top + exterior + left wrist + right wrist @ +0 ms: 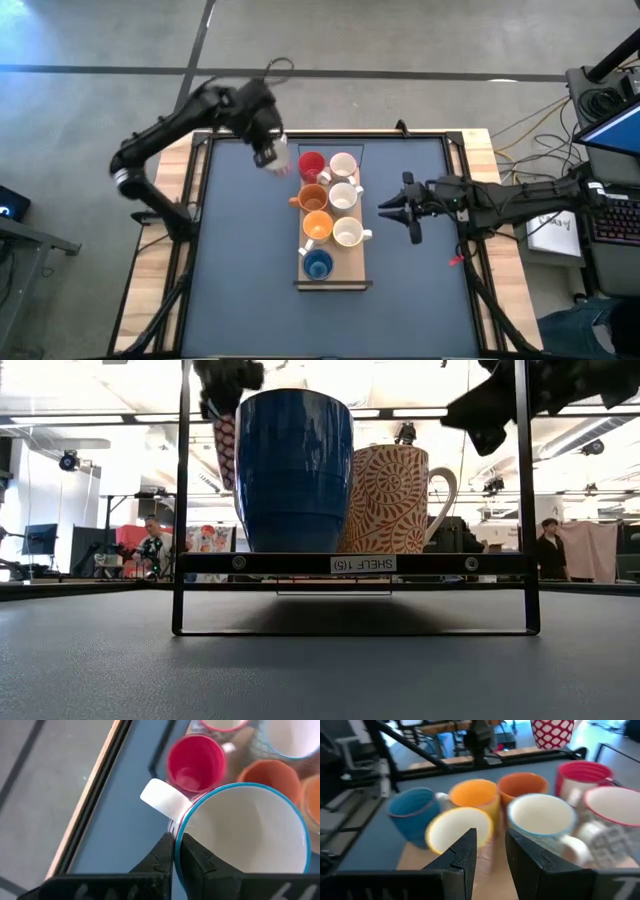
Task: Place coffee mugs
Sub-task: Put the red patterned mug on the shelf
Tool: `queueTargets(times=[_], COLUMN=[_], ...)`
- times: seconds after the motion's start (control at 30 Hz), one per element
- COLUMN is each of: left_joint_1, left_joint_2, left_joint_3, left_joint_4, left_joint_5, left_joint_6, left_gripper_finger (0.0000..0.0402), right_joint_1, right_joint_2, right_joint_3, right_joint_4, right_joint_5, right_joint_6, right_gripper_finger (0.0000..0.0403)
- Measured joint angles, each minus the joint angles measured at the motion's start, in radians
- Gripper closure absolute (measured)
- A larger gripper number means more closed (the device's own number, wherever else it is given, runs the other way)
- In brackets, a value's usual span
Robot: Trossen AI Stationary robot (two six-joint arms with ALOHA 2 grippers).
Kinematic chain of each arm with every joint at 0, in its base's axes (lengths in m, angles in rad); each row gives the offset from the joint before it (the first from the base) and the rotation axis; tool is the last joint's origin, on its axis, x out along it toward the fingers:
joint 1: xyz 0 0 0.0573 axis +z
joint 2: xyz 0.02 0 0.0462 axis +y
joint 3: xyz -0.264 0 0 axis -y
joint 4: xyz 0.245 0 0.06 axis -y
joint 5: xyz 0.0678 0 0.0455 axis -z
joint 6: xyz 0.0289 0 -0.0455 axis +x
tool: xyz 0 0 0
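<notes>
A wooden board (352,275) in the table's middle carries several coffee mugs: red (311,165), two orange (314,198), blue (317,264) and three white (344,196). In the low view the blue mug (295,470) and a patterned orange mug (390,500) stand in front. My left gripper (268,150) is at the board's far left corner, shut on a red-and-white patterned mug (552,732) with a blue rim and white inside (250,827). My right gripper (490,852) hovers open to the right of the board (400,207), pointing level at the mugs. My left gripper pinches the patterned mug's wall at the rim (176,822), right beside its white handle (162,797). One finger is inside the mug and one outside. The fingers come from above, slanting down. The mug hangs below them, mouth up and clear of the table (225,450).
A black metal frame (183,500) stands around the board, with its front bar (350,564) labelled as a shelf. Bare dark table lies left, right and in front of the board. Cables and a keyboard (610,215) sit off the right edge. People show in the room behind.
</notes>
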Motion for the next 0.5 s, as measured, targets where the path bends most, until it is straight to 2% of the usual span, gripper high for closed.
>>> queueTargets(times=[0.17,0.33,0.5], left_joint_1=[-0.155,-0.340,-0.529], left_joint_2=[-0.146,-0.247,-0.283], left_joint_3=[-0.133,-0.248,-0.341], left_joint_4=[0.002,0.008,0.038], left_joint_5=[-0.118,-0.138,-0.152], left_joint_6=[-0.175,-0.361,-0.539], left_gripper_finger=[0.0401,0.0401,0.0400], right_joint_1=[0.066,0.125,0.174], right_joint_2=[0.000,0.001,-0.006], right_joint_3=[0.018,0.033,0.033], right_joint_4=[0.025,0.041,0.078], right_joint_5=[0.000,0.008,0.008], right_joint_6=[0.019,0.017,0.008], right_gripper_finger=[0.0309,0.0309,0.0309])
